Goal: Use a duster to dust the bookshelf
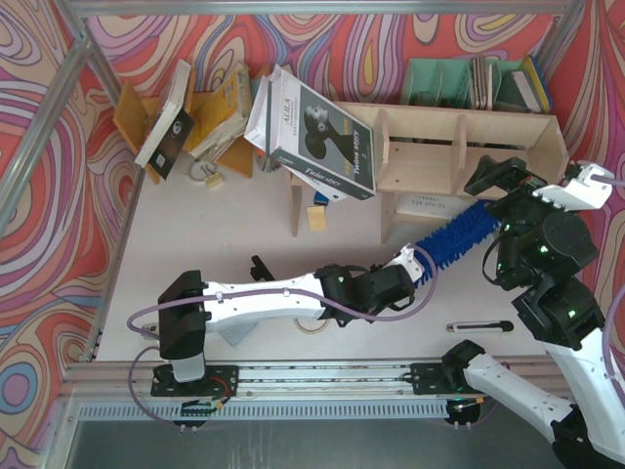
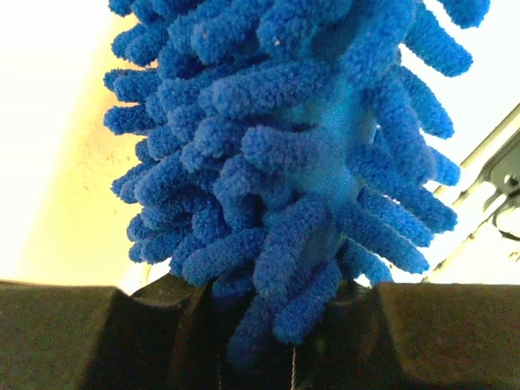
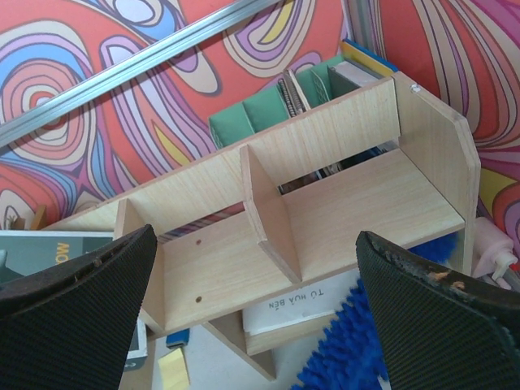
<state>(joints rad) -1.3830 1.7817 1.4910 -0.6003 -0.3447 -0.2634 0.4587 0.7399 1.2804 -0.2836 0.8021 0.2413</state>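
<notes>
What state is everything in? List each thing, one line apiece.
left tool: shut on the duster.
right tool: open, holding nothing, facing the bookshelf.
duster: gripped at its handle end, head at the bookshelf's lower right.
bookshelf: upright on its legs.
large book: tilted, leaning on the bookshelf's left end.
pen: lying flat on the table.

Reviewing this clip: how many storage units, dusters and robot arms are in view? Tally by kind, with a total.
Storage units: 3 (bookshelf, book rack, file organiser)
Dusters: 1 (blue duster)
Robot arms: 2 (left arm, right arm)
Total: 6
</notes>
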